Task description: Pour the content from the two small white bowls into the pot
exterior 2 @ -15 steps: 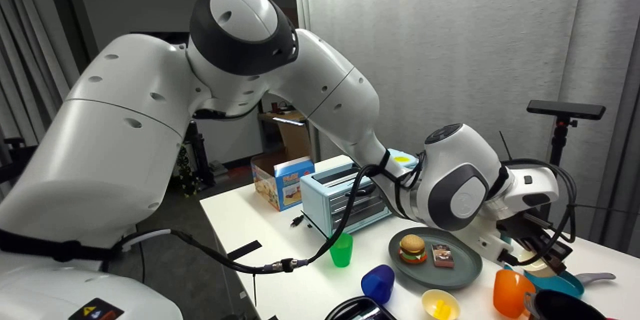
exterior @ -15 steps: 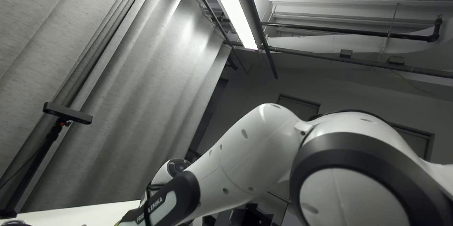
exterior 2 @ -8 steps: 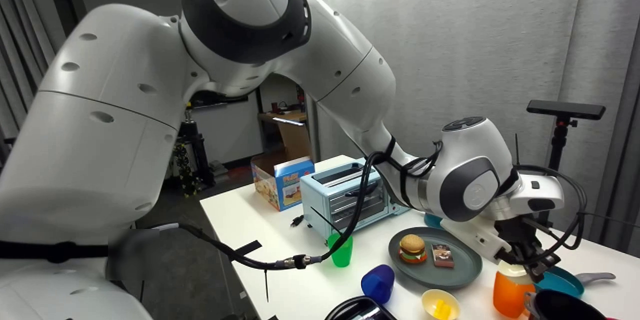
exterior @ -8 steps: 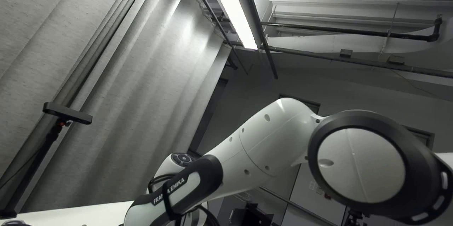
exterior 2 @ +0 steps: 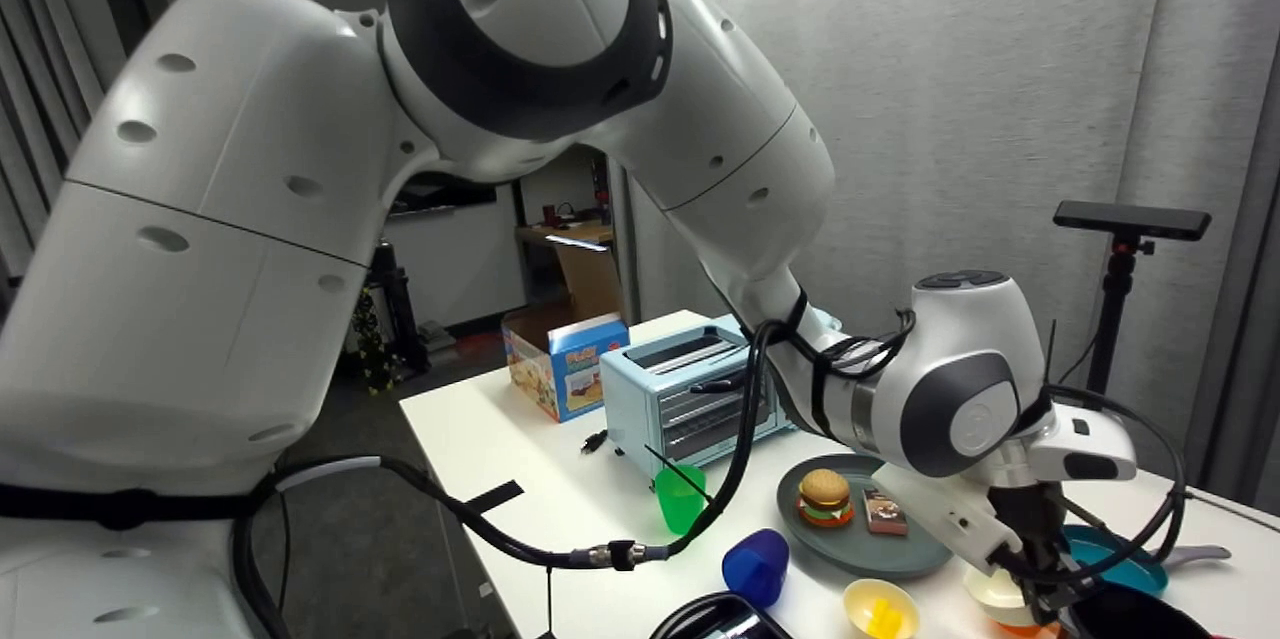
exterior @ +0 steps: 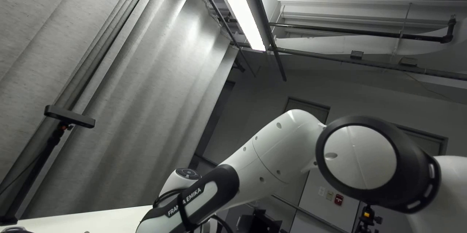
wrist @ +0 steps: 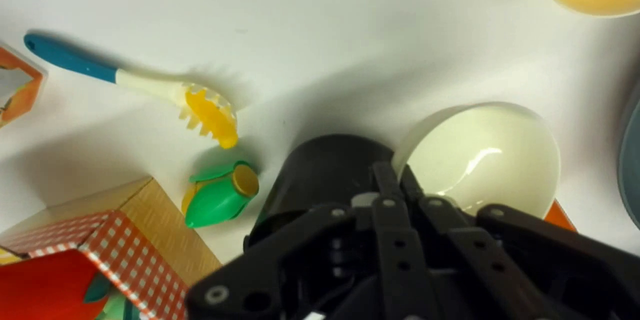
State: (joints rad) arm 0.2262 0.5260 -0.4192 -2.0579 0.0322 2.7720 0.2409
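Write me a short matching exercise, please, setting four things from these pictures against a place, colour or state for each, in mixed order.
Things
1. Gripper
2. Toaster
3. Burger
4. Spoon

Descriptions
A. Light blue
B. Blue-handled, with a toothed head
C. Closed on a pale bowl
D. On the grey plate

Right pairs: 1-C, 2-A, 3-D, 4-B

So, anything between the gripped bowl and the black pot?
Only the gripper itself, pinching the small white bowl by its rim nearest the black pot; nothing else visible. The orange cup is partly hidden by the bowl; its clearance is unclear.
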